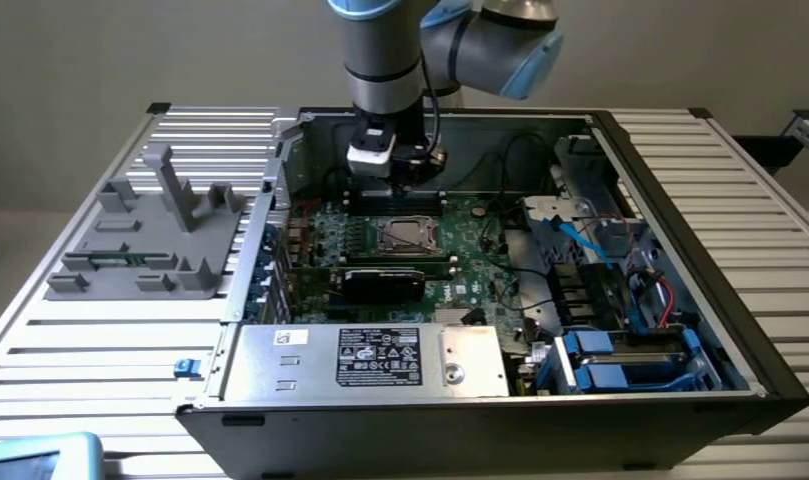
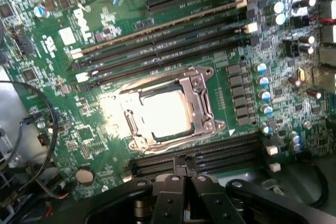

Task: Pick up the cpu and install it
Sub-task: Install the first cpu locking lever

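Note:
The cpu [image 2: 165, 114] lies flat inside the metal frame of the motherboard socket [image 2: 202, 95], its silver top glaring under the light. In the exterior view the cpu [image 1: 403, 237] sits in the socket at the middle of the green board. My gripper [image 1: 404, 188] hangs just above and behind the socket, inside the open computer case. In the wrist view the black fingers [image 2: 173, 187] meet with nothing between them, so the gripper [image 2: 184, 181] is shut and holds nothing. It is apart from the cpu.
Black memory slots [image 2: 173, 30] run on both sides of the socket. A black card [image 1: 384, 281] and the grey power supply [image 1: 377, 355] lie in front of it. Cables and blue drive bays [image 1: 618, 360] fill the exterior view's right. A grey plastic fixture block [image 1: 151, 240] stands outside the case.

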You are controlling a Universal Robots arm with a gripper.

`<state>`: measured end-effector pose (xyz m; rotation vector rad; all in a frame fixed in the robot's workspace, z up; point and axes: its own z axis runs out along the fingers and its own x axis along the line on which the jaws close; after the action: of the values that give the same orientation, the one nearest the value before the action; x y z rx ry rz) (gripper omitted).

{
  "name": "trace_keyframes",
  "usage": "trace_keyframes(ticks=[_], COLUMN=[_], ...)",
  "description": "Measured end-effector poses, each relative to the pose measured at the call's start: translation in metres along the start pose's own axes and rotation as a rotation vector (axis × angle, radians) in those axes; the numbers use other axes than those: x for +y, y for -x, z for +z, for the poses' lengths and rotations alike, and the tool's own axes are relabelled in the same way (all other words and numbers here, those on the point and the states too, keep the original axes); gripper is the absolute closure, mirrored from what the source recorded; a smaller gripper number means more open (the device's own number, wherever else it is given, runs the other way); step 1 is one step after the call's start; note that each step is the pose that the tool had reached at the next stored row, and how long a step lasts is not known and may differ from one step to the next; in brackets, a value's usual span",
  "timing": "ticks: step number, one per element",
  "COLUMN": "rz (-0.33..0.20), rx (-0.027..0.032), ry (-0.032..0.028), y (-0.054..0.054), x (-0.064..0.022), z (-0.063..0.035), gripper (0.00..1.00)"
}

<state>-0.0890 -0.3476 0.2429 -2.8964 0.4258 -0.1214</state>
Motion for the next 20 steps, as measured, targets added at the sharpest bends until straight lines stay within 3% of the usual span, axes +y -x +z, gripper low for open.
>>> trace_keyframes(ticks=[2, 5, 7, 10, 14, 18, 20], rz=[-0.006, -0.015, -0.019, -0.024, -0.027, -0.027, -0.026], rx=[0.0059, 0.0156, 0.0192, 0.0216, 0.0220, 0.0158, 0.0156], ry=[0.0348, 0.0823, 0.1047, 0.1311, 0.1585, 0.1634, 0.1634], y=[0.000, 0.000, 0.001, 0.001, 0.001, -0.001, -0.001], x=[-0.0006, -0.0017, -0.0033, -0.0058, -0.0074, -0.0107, -0.0109], z=[-0.0001, -0.0008, -0.0024, -0.0060, -0.0115, -0.0254, -0.0269], gripper=[0.89, 0.89, 0.89, 0.89, 0.89, 0.89, 0.89])
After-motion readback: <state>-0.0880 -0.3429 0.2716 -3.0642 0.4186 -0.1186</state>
